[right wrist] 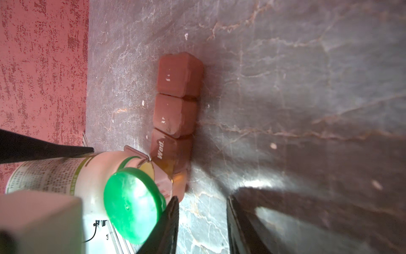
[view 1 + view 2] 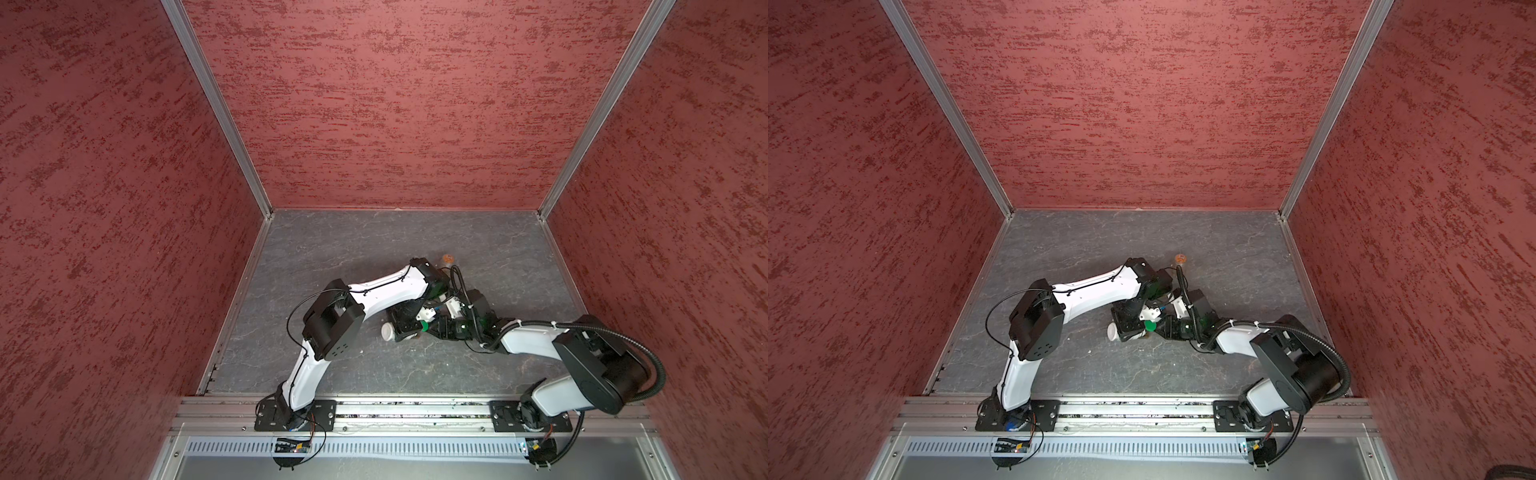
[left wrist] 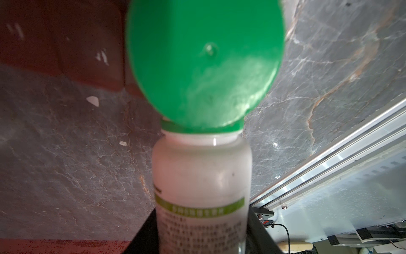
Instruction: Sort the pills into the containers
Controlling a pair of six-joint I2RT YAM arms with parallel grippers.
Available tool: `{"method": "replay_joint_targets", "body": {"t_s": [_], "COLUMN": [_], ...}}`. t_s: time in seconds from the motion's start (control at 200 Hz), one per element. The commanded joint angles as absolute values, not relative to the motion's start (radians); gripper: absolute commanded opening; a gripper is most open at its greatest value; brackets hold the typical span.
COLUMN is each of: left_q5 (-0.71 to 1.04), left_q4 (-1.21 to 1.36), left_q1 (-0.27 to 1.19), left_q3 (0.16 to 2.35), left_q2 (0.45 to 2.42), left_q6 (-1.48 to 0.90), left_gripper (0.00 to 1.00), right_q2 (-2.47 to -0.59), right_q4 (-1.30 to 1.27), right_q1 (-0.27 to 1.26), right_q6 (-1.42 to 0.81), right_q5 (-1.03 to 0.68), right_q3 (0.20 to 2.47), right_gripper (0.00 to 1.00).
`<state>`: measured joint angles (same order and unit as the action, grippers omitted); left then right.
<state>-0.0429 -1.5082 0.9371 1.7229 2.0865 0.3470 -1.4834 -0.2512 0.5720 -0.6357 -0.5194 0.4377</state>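
Fingers of the left gripper are clamped on both sides of the white bottle in the left wrist view, a firm hold low on its label. Its green cap is flipped wide open and fills the top middle of the frame. Behind it lies the grey table with a couple of pale specks on it, and a blurred reddish block sits beyond.

Over to the right wrist view: the right gripper has its dark fingers spread, with only table between them. One finger sits right against the green cap. The bottle lies tipped on its side, its mouth at the near end of the reddish pill organiser. There a clear flap stands up just beside the lid marked "Wed.". The next two lids along are down. I cannot tell whether any pill is leaving the bottle.

In both top views the two arms meet mid-table, the left gripper and right gripper nose to nose. The bottle lies level between them, base pointing left. A small orange item stands apart behind the wrists.
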Motion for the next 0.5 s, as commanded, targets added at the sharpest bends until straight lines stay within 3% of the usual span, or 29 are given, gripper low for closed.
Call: {"method": "replay_joint_targets", "body": {"t_s": [0.0, 0.496], "left_q5": [-0.020, 0.003], "left_q4": [-1.451, -1.353], "left_q1": [0.933, 0.915], "left_q3": [1.703, 1.595], "left_q2": [2.034, 1.948], "left_q6": [0.350, 0.341], "left_gripper": [0.00, 0.00], "right_q2": [-1.459, -1.385], "right_q4": [-0.250, -0.116], "right_q1": [0.571, 0.571], "right_q6": [-0.622, -0.601], "right_q5": [-0.532, -0.509], "right_q3": [0.477, 0.511], "right_gripper": [0.38, 0.41]}}
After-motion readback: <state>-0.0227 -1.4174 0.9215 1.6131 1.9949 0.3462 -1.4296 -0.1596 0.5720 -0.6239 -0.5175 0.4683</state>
